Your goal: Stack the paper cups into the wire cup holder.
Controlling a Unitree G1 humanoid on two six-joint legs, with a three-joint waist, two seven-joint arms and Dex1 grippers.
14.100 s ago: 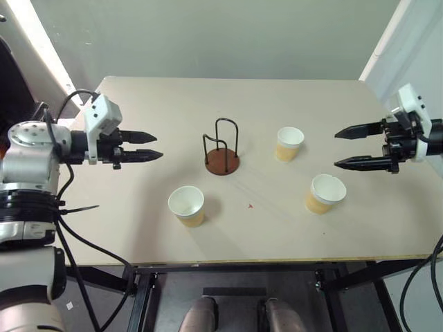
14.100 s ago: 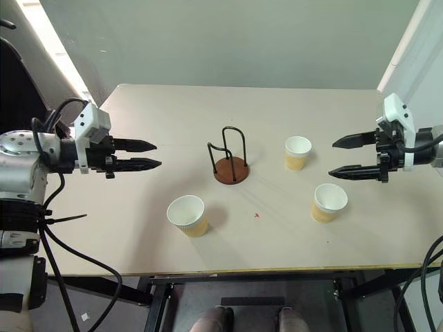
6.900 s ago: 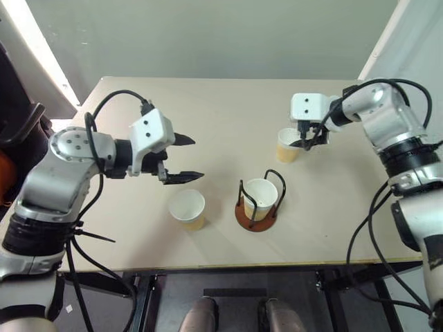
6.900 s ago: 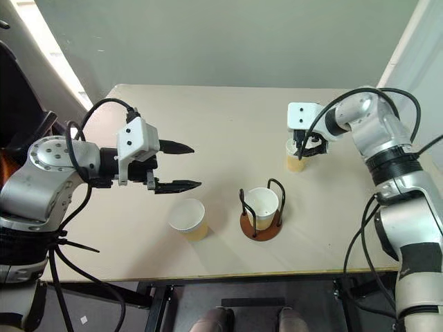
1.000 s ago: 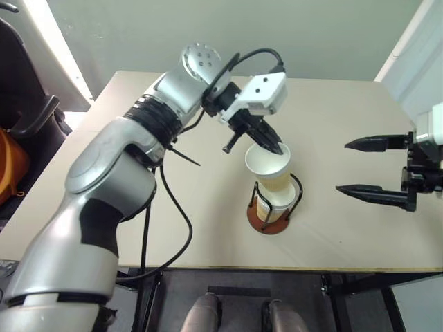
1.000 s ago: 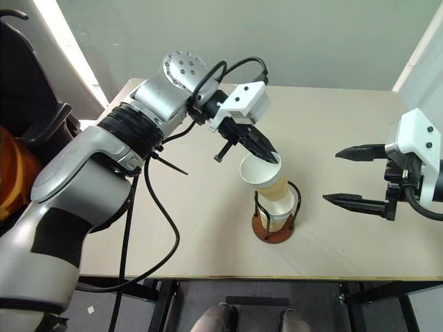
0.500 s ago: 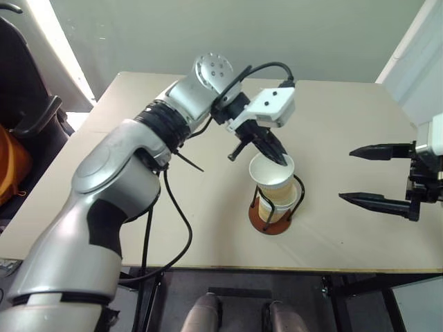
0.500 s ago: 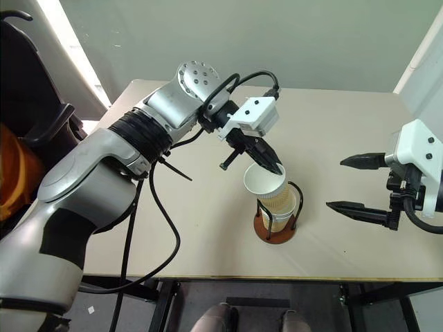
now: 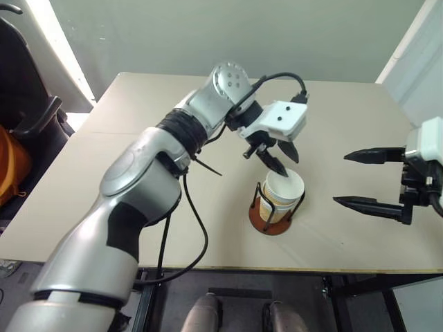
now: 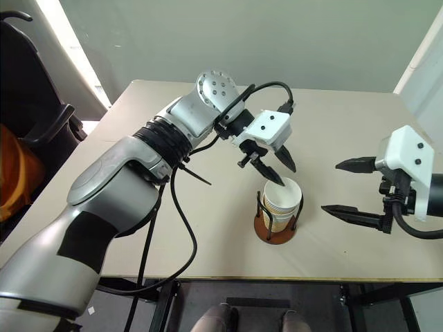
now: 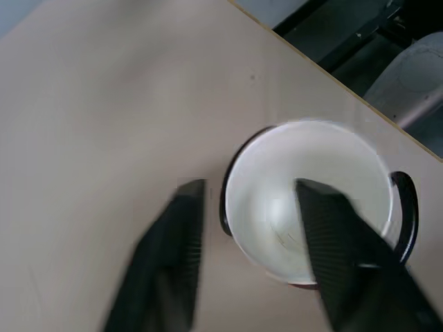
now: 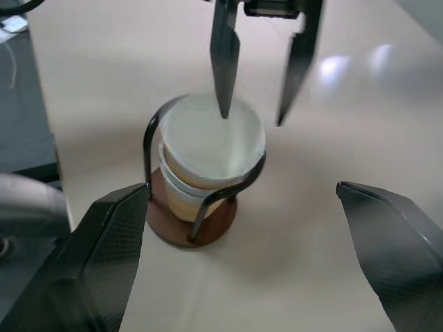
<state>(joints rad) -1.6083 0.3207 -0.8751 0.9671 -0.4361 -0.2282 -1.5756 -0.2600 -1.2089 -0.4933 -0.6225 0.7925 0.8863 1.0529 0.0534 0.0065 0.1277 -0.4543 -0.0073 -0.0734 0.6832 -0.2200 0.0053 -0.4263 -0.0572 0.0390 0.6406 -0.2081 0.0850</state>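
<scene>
The paper cups [image 9: 284, 196] sit nested in one stack inside the wire cup holder [image 9: 261, 223], white inside uppermost. My left gripper [image 9: 289, 167] hangs right over the top cup, pointing down at it, open. In the left wrist view one finger [image 11: 339, 256] is inside the cup's [image 11: 304, 214] rim and the other is outside it. The right wrist view shows both left fingertips [image 12: 225, 104] apart at the rim of the stack [image 12: 208, 155], with the holder's brown base [image 12: 176, 232] below. My right gripper [image 9: 353, 180] stands open and empty, level, to the right of the holder.
The beige table [image 9: 138, 173] holds the holder near the middle of its front edge. A black chair [image 9: 28, 121] stands off the table's left side, and a pale wall panel [image 9: 408, 55] rises at the far right.
The left gripper has carried the top cup across, which now sits low on the stack in the holder. Its fingers have opened off the rim. The right gripper has moved.
</scene>
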